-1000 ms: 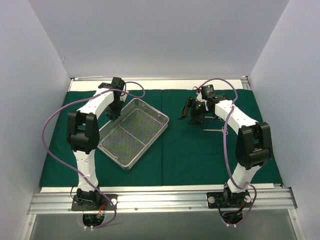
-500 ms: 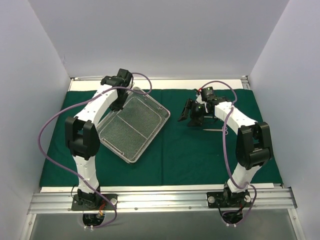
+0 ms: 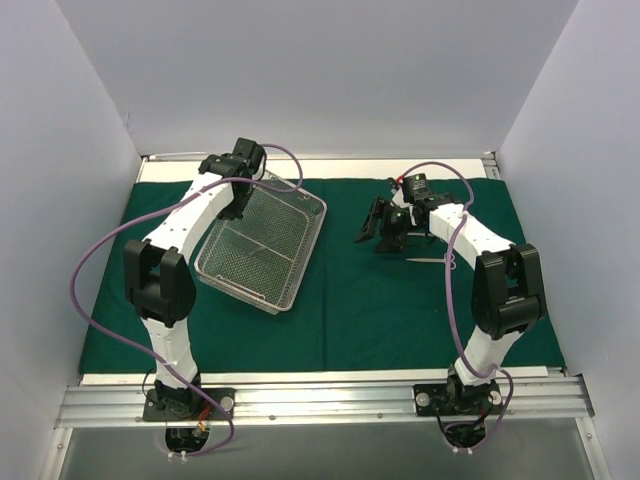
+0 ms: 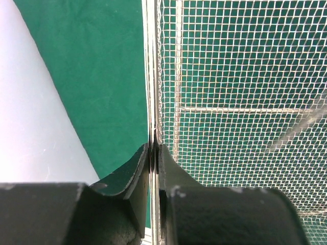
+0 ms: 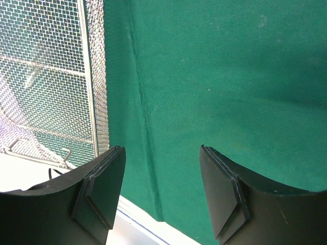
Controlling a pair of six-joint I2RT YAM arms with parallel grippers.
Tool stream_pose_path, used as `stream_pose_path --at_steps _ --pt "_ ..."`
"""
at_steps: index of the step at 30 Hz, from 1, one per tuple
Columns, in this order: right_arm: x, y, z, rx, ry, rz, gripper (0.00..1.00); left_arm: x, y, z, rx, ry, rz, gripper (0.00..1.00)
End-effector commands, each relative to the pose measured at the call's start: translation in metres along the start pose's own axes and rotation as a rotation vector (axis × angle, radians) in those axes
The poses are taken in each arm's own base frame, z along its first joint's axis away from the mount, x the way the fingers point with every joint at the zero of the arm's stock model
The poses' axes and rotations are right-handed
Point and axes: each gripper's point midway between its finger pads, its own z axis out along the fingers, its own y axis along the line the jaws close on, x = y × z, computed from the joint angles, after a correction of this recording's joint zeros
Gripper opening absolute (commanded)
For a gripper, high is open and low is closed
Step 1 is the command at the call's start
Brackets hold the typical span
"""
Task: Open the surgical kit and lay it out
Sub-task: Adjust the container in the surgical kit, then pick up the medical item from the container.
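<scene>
L gripper point(image 4: 153, 148) is pinched shut on the tray point(image 4: 235, 61), gripping its rim wire. One finger point(image 4: 134, 168) is outside the mesh wall, the other inside. R gripper point(image 5: 162, 168) is wide open w/ nothing in it, hovering over the cloth point(image 5: 230, 76). A tray edge sits off to its left.

Handling:
- **Tray:** stiff wire mesh, prob. light. The thin rim gives only a small bite, and you hold it at one edge w/ one gripper, so expect it to swing or pivot in the pinch. Metal on pads may slip, so go slow and low. A steadier hold would be mid-rim on a long side, or R gripper on the opposite rim. From the top cam it looks tipped, rim at L gripper raised and the corner farthest from it down on the cloth. That's my read, not certain.
- **Cloth:** soft, spread flat on the counter point(image 3: 320, 168). It will bunch if a tray corner drags.
- **Instruments point(image 3: 428, 261):** slim, hard, slick. They lie flat on the cloth beside R gripper, toward that arm's base. Hard to get under, and too small to tell their ends apart.

Count: 1 tray, 1 cloth, at least 2 instruments for sure. A shiny streak point(image 4: 299, 127) shows through the mesh ahead-right of L gripper. It may be another instrument; can't tell.
</scene>
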Motion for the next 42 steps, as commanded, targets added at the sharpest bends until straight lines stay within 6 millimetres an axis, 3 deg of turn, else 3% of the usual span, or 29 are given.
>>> stream_pose_path --at_steps 1,6,8,13,16,17,20,22,24,25,30,32,34,35,42 --pt "-0.005 0.009 -0.012 -0.021 -0.018 -0.019 0.60 -0.019 0.019 -0.008 -0.033 -0.086 -0.074 0.02" --pt "-0.006 0.009 -0.012 -0.017 -0.019 -0.017 0.60 -0.001 0.001 0.025 0.031 -0.014 -0.089 0.03" --pt "-0.006 0.008 -0.012 -0.012 -0.021 -0.016 0.60 0.005 -0.005 0.039 0.040 0.005 -0.093 0.17" --pt "-0.010 0.007 -0.014 -0.004 -0.023 -0.017 0.60 0.026 -0.012 0.074 0.102 0.091 -0.148 0.29" --pt "-0.013 0.007 -0.015 0.007 -0.024 -0.024 0.60 0.030 -0.011 0.078 0.101 0.106 -0.170 0.55" --pt "-0.014 0.007 -0.015 0.011 -0.023 -0.026 0.60 0.029 -0.008 0.078 0.084 0.102 -0.179 0.72" --pt "-0.017 0.006 -0.015 0.020 -0.024 -0.028 0.60 0.021 0.010 0.064 0.042 0.062 -0.231 0.85" --pt "-0.018 0.004 -0.015 0.027 -0.024 -0.029 0.60 0.009 0.016 0.046 0.048 0.004 -0.283 0.85" --pt "-0.019 0.003 -0.015 0.030 -0.025 -0.026 0.60 -0.004 0.007 0.031 0.115 -0.061 -0.289 0.85" --pt "-0.021 0.003 -0.016 0.029 -0.030 -0.022 0.60 -0.019 0.008 0.017 0.140 -0.141 -0.305 0.84" --pt "-0.025 0.002 -0.015 0.036 -0.029 -0.017 0.60 -0.044 -0.046 -0.012 0.430 -0.315 -0.226 0.79" --pt "-0.026 0.003 -0.014 0.033 -0.027 -0.013 0.60 -0.047 -0.072 -0.016 0.547 -0.326 -0.179 0.74" --pt "-0.026 0.003 -0.014 0.033 -0.027 -0.011 0.60 -0.046 -0.092 -0.011 0.590 -0.302 -0.144 0.60" --pt "-0.027 0.004 -0.015 0.035 -0.030 -0.012 0.60 -0.047 -0.100 -0.012 0.624 -0.301 -0.134 0.59" --pt "-0.028 0.001 -0.022 0.045 -0.048 -0.006 0.60 -0.034 -0.151 0.001 0.703 -0.224 -0.081 0.62"
